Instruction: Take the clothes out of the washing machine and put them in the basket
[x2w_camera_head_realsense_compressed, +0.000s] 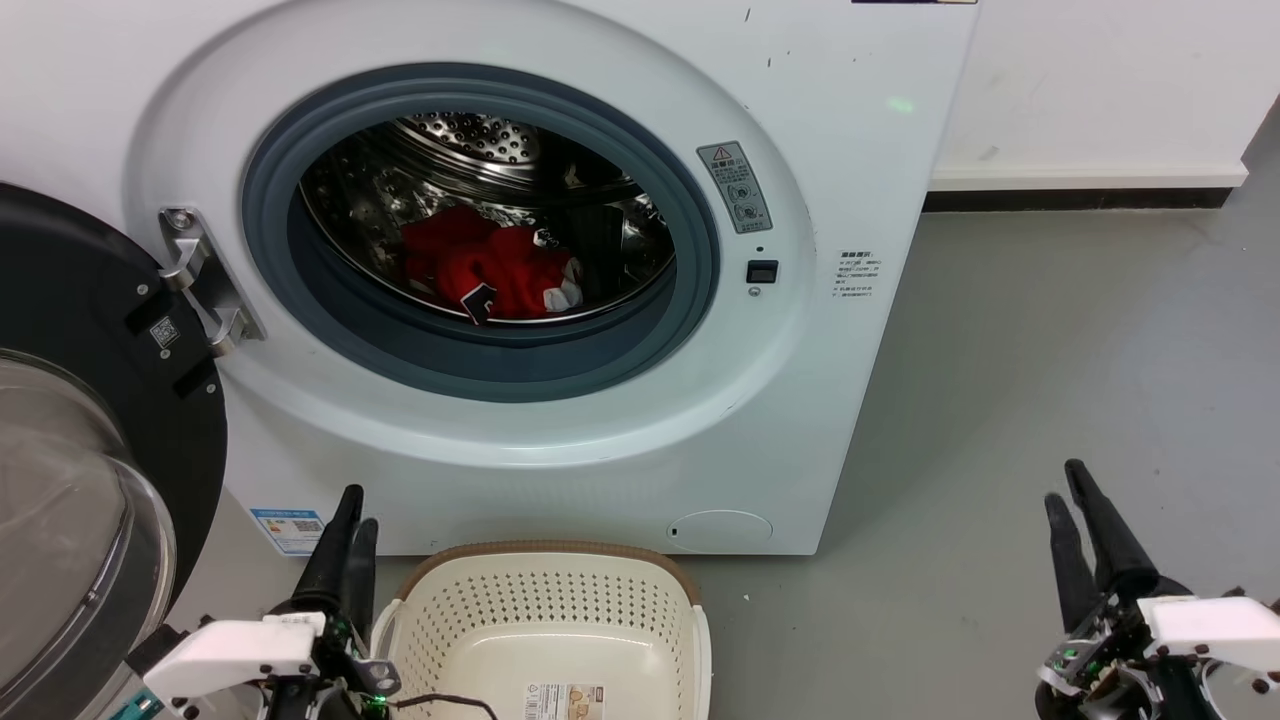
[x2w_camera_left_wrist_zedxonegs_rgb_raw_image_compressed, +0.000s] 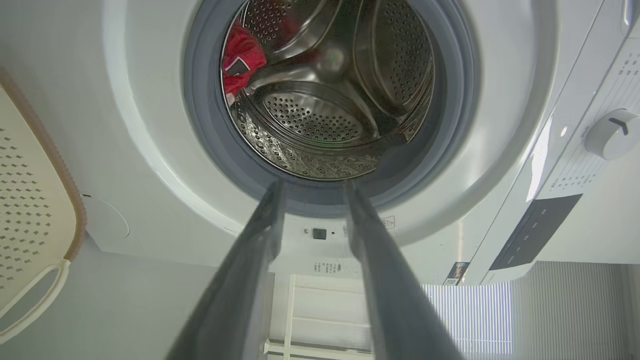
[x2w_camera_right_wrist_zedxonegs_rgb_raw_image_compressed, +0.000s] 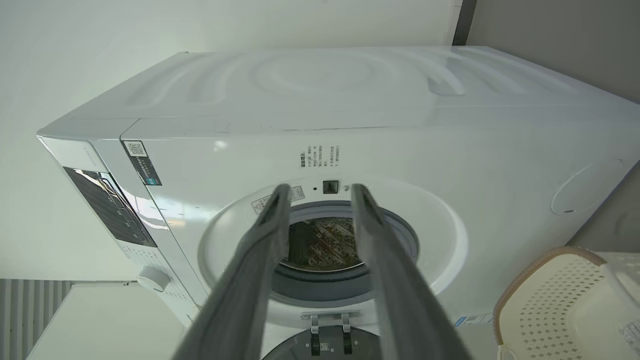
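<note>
One crumpled red-and-white garment (x2w_camera_head_realsense_compressed: 490, 265) lies inside the single white washing machine (x2w_camera_head_realsense_compressed: 850, 120). One cream basket (x2w_camera_head_realsense_compressed: 545, 550) stands on the floor (x2w_camera_head_realsense_compressed: 1050, 350) before it. The left end effector (x2w_camera_head_realsense_compressed: 352, 520) and right end effector (x2w_camera_head_realsense_compressed: 1065, 485) are both released, fingers apart.

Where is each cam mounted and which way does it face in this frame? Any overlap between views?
Head: up high, facing forward and down at the washer, clothes in its drum, basket in front; left jaws lower left, right jaws lower right.
Left wrist: looks along the open left jaws into the drum, picture rolled, basket at the left edge.
Right wrist: looks along the open right jaws at the porthole, rolled too, basket lower right.
Shared: all three see washer and basket; head and left wrist both see the clothes.
</note>
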